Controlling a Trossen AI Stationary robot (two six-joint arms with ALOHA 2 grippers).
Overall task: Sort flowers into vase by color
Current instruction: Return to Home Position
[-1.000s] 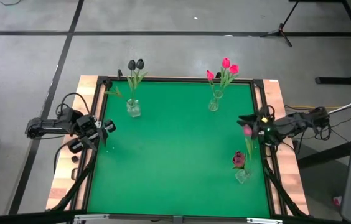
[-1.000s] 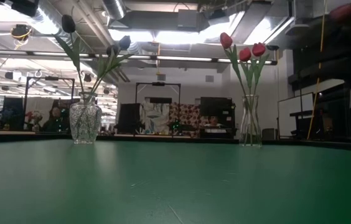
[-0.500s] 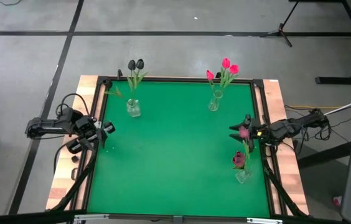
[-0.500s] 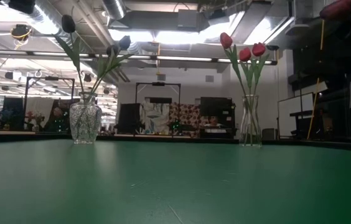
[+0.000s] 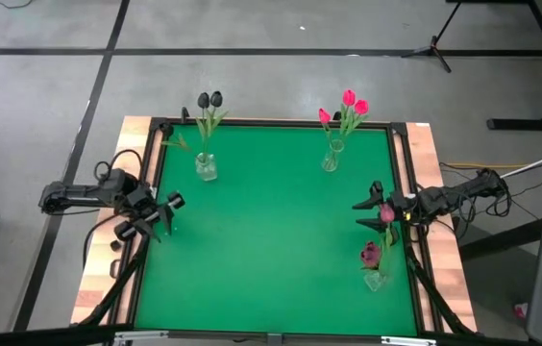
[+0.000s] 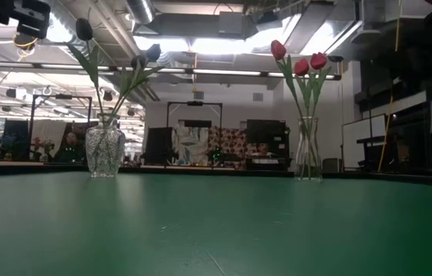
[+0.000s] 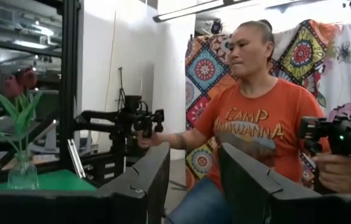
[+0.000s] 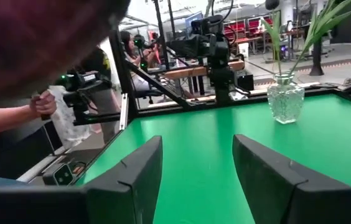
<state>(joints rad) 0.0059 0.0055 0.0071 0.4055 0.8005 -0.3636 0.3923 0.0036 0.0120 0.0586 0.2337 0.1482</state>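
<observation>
Writing: a person's orange shirt (image 7: 250, 124) in the left wrist view reads "CAMP"; the line under it ends in "AWANNA", and its first letters are unclear.
Table: flat green top (image 5: 271, 240) with a black frame and pale wooden edges.
Far-left vase: a bulbous clear glass vase (image 6: 104, 151) with a knobbly, faceted surface, standing near the table's far left corner.
Its contents: black tulips (image 6: 84, 29), two heads on thin green stems with long leaves, splayed apart.
Far-right vase: a tall slender glass vase (image 6: 306, 149), smooth-walled, near the far right corner.
Its contents: pink-red tulips (image 6: 278, 50), three small bud heads close together.
Near-right vase: a small clear vase (image 5: 375, 277) by the table's right edge.
Its contents: a maroon flower (image 5: 371, 254) low over the rim and a pink flower (image 5: 386, 213) higher on its stem.
Left end effector (image 7: 191, 163): over the table's left edge, well apart from every vase, its two dark, blocky fingers spread with nothing between them.
Right end effector (image 8: 197, 146): at the right edge, just beside the pink flower in the high view, fingers spread and holding nothing; a blurred dark red shape fills the upper corner of its wrist view.
Room: a bright patterned quilt (image 7: 213, 68) hangs behind the person, who grips black handles.
</observation>
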